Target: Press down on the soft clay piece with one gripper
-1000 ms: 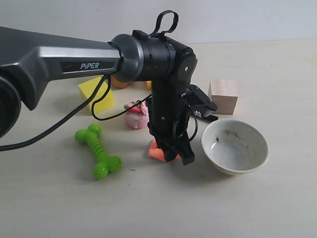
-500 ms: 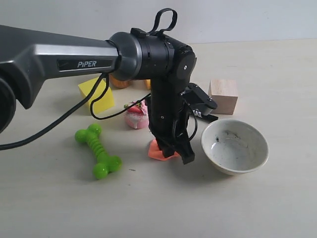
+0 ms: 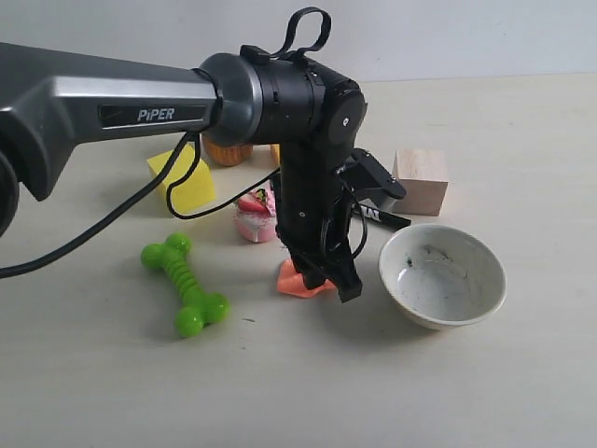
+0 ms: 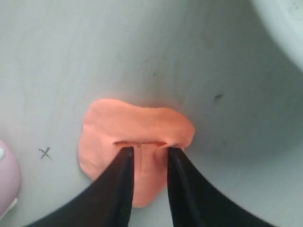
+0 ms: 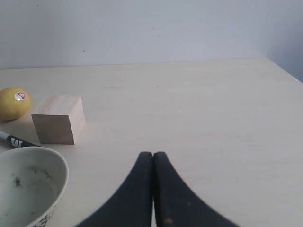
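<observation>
The soft clay piece is a flat salmon-orange lump on the table just left of the bowl. In the left wrist view the clay has a shallow dent across its top. My left gripper points down over it, and its two black fingers stand a little apart. The left gripper has its tips at the dent, and whether they touch the clay I cannot tell. My right gripper is shut on nothing above bare table, out of the exterior view.
A white bowl stands right of the clay, with a wooden block and a black pen behind it. A pink toy cake, a green bone toy and a yellow wedge lie to the left. A lemon shows in the right wrist view.
The left arm has risen slightly and shifted a little left, so the fingertips sit higher and more of the clay shows.
</observation>
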{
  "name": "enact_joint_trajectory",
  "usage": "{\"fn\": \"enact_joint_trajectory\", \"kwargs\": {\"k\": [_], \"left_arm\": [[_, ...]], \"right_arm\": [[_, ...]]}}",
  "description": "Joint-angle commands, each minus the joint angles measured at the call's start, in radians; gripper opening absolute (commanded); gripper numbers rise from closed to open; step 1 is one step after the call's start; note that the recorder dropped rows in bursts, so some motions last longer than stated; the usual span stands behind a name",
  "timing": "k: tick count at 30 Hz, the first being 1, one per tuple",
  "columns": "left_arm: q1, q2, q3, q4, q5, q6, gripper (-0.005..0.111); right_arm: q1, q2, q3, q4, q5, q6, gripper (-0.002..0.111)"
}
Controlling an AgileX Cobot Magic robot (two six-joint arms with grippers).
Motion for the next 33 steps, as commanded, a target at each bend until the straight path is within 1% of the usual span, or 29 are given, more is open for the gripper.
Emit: {"fn": "enact_joint_trajectory", "kwargs": {"k": [1, 2, 3, 5, 9, 10, 14, 18, 22, 26, 29, 31, 33], "left_arm": [[0.006, -0.012, 0.004, -0.014, -0.004, -0.007, 0.028], [0.006, -0.012, 0.004, -0.018, -0.001, -0.007, 0.031], [0.006, -0.012, 0.004, -0.018, 0.001, -0.004, 0.038], [0.006, -0.012, 0.004, -0.018, 0.001, -0.004, 0.046], [0.006, -0.022, 0.004, -0.018, 0.009, -0.01, 0.046], [0.006, -0.03, 0.004, -0.018, 0.009, -0.018, 0.044], [0.006, -0.075, 0.004, -0.02, 0.007, -0.029, 0.02], [0.006, -0.119, 0.004, -0.02, -0.001, -0.054, 0.006], [-0.001, -0.166, 0.004, -0.02, -0.006, -0.059, 0.004], [-0.008, -0.226, 0.035, -0.02, -0.065, -0.097, 0.004], [-0.008, -0.261, 0.068, -0.02, -0.073, -0.115, 0.003], [-0.008, -0.288, 0.099, -0.02, -0.073, -0.115, 0.0], [-0.008, -0.339, 0.156, -0.02, -0.096, -0.117, 0.0]], "right_arm": [[0.002, -0.007, 0.005, -0.001, -0.014, -0.006, 0.0], [0.002, -0.007, 0.005, -0.001, -0.014, -0.006, 0.0], [0.002, -0.007, 0.005, -0.001, -0.014, -0.006, 0.0], [0.002, -0.007, 0.005, -0.001, -0.014, -0.006, 0.0], [0.002, -0.007, 0.005, -0.001, -0.014, -0.006, 0.0], [0.002, -0.007, 0.005, -0.001, -0.014, -0.006, 0.0], [0.002, -0.007, 0.005, -0.001, -0.014, -0.006, 0.0], [0.002, -0.007, 0.005, -0.001, -0.014, -0.006, 0.0], [0.002, -0.007, 0.005, -0.001, -0.014, -0.006, 0.0], [0.002, -0.007, 0.005, -0.001, -0.014, -0.006, 0.0], [0.002, -0.007, 0.005, -0.001, -0.014, -0.006, 0.0], [0.002, -0.007, 0.005, -0.001, -0.014, -0.006, 0.0], [0.002, -0.007, 0.005, -0.001, -0.014, -0.006, 0.0]]}}
